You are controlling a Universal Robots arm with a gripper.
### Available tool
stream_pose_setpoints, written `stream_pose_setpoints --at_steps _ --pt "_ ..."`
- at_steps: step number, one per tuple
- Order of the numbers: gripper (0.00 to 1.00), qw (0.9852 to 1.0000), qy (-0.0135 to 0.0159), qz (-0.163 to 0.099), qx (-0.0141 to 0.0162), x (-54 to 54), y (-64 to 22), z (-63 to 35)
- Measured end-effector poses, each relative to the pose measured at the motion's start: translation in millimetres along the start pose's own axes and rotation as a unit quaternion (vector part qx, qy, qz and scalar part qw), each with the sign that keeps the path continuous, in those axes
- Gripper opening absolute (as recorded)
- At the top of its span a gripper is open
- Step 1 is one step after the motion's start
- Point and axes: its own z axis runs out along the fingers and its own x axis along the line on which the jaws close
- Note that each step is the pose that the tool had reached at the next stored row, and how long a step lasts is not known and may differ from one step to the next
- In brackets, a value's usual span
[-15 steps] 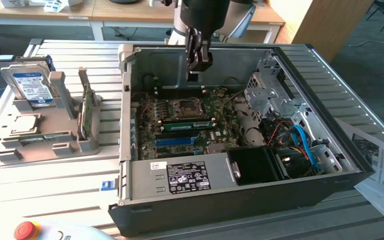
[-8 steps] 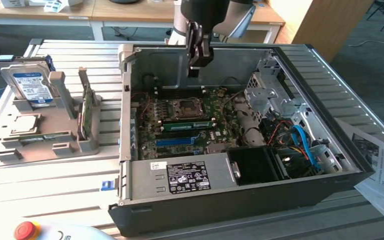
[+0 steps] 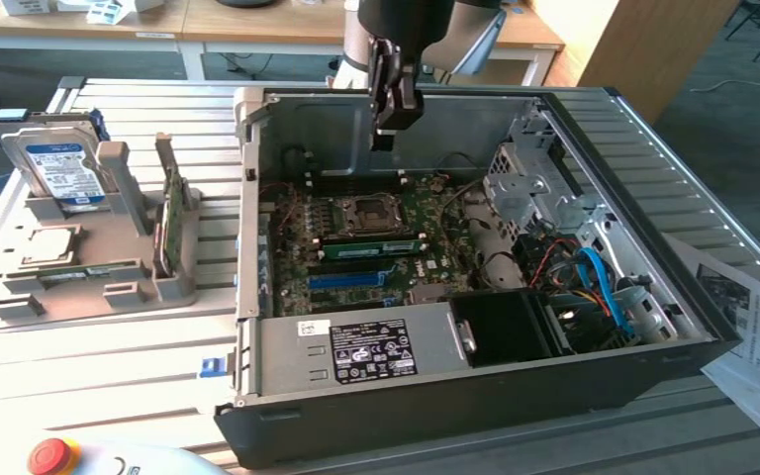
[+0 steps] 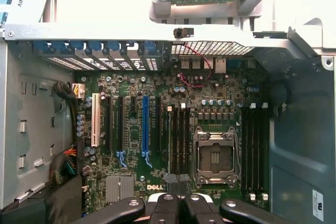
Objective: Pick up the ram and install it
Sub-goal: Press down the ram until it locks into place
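Pincer point(image 3: 383, 139) seen above open computer case point(image 3: 486, 386), over motherboard point(image 3: 367, 252); fingers point(image 4: 173, 203) closed together, nothing held. Ram point(image 3: 369, 245) seen seated in slot beside CPU socket point(image 4: 214, 157). Hard drive point(image 3: 52, 166) and green card point(image 3: 169, 223) held upright in grey holder point(image 3: 90, 287) on worktop point(image 3: 90, 376).

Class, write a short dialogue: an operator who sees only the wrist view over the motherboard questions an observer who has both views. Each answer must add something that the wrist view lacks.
Operator: How does the gripper sit over the board?
Observer: The gripper hangs above the open case, well clear of the motherboard.
Operator: What is past the drive bays?
Observer: Blue cables run through the case's end on the exterior view's right.
Operator: Anything on the table's near edge?
Observer: A red button sits at the exterior view's lower left.
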Motion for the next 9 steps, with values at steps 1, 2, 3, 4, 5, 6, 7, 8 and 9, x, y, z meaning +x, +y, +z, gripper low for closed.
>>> stream_pose_setpoints --at_steps 1,2,3,4,5,6,7,8,9 --pt "0.1 1.0 0.0 0.0 0.0 0.0 0.0 0.0" --pt "0.1 1.0 0.0 0.0 0.0 0.0 0.0 0.0" --pt "0.1 1.0 0.0 0.0 0.0 0.0 0.0 0.0" --pt "0.1 1.0 0.0 0.0 0.0 0.0 0.0 0.0" --pt "0.1 1.0 0.0 0.0 0.0 0.0 0.0 0.0" --pt "0.1 1.0 0.0 0.0 0.0 0.0 0.0 0.0" --pt "0.1 1.0 0.0 0.0 0.0 0.0 0.0 0.0" --pt "0.1 1.0 0.0 0.0 0.0 0.0 0.0 0.0" --pt "0.1 1.0 0.0 0.0 0.0 0.0 0.0 0.0"
